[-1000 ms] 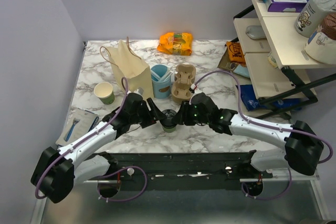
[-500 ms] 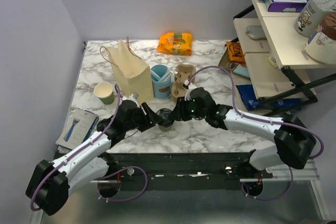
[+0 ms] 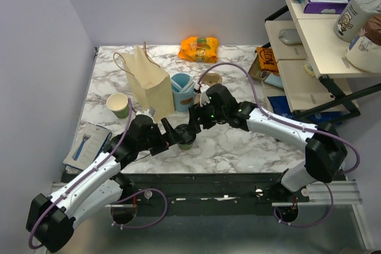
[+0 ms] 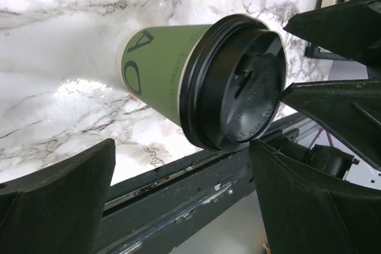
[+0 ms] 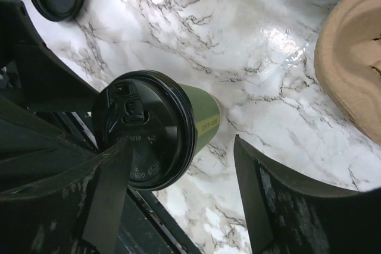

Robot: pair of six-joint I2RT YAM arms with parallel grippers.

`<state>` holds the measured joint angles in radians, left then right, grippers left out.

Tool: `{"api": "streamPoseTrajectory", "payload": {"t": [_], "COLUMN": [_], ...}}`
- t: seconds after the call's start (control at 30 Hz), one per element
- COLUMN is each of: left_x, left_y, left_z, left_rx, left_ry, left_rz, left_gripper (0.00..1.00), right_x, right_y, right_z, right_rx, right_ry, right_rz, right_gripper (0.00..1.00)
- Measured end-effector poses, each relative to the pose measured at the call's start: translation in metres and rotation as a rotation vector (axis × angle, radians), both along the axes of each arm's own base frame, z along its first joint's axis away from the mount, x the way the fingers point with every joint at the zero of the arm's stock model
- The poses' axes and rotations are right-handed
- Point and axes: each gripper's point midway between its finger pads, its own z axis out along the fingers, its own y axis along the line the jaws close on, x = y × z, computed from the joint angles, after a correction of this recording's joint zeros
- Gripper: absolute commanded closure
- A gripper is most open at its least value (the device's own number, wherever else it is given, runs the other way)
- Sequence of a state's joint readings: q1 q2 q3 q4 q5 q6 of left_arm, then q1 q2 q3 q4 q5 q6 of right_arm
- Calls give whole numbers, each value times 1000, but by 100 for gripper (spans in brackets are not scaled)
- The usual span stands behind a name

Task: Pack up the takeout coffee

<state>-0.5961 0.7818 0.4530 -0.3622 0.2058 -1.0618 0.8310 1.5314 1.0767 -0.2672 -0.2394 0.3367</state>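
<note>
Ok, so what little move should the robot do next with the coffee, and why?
Probably close the left end effector on the coffee cup. The cup stands on the table with its black lid on, just ahead of that end effector's open fingers, and neither finger touches it yet. It needs a grip before it can go to the paper bag.

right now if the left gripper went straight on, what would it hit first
Most likely the takeout coffee, right ahead of the left gripper's open fingers; the right gripper sits just beyond, though depth is unclear.
</note>
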Motion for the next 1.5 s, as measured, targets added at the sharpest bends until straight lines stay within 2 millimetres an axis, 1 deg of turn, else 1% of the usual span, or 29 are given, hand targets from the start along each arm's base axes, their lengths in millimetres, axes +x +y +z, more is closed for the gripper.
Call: {"api": "streamPoseTrajectory", "payload": {"t": [0.1,0.3,0.43,0.47,0.53,0.7,0.77,0.87,0.9,1.07,1.2,1.3,1.37,1.43,1.47,1.5], "left_x": [5,17,25,27,28,34,36,39,41,40,34,35,35,35,35,35], "left_y": [3,13,15,15,14,11,10,8,5,1,0,-3,-5,-7,-9,-10], "left_z": [10,27,33,33,30,16,16,17,20,11,-4,-4,-5,-6,-6,-6], "left_rx": [33,100,119,123,134,165,161,146,133,122,113,87,68,48,32,22], "left_ry": [-14,-46,-64,-64,-58,-24,-27,-35,-47,-39,-5,-14,-14,-14,-16,-17], "left_rz": [10,56,78,79,75,63,63,60,53,39,26,24,25,27,25,25], "left_gripper": [1,1,1,1,1,1,1,3,3,5,9,12,16,20,25,27], "right_x": [2,-1,-15,-20,-22,-23,-22,-20,-20,-25,-26,-26,-27,-28,-28,-28], "right_y": [-1,-7,-23,-28,-28,-10,-4,0,0,-3,-1,4,7,10,11,12], "right_z": [7,12,10,9,9,15,14,7,3,-14,-21,-20,-21,-21,-21,-22], "right_rx": [-2,10,83,103,124,207,224,228,224,199,197,219,232,248,253,259], "right_ry": [2,48,91,111,124,156,170,191,197,234,256,265,273,277,278,278], "right_rz": [-15,-94,-200,-232,-260,-292,-301,-313,-316,-332,-327,-317,-304,-292,-288,-285], "right_gripper": [19,19,19,19,19,22,23,26,29,32,41,47,52,61,65,69]}}
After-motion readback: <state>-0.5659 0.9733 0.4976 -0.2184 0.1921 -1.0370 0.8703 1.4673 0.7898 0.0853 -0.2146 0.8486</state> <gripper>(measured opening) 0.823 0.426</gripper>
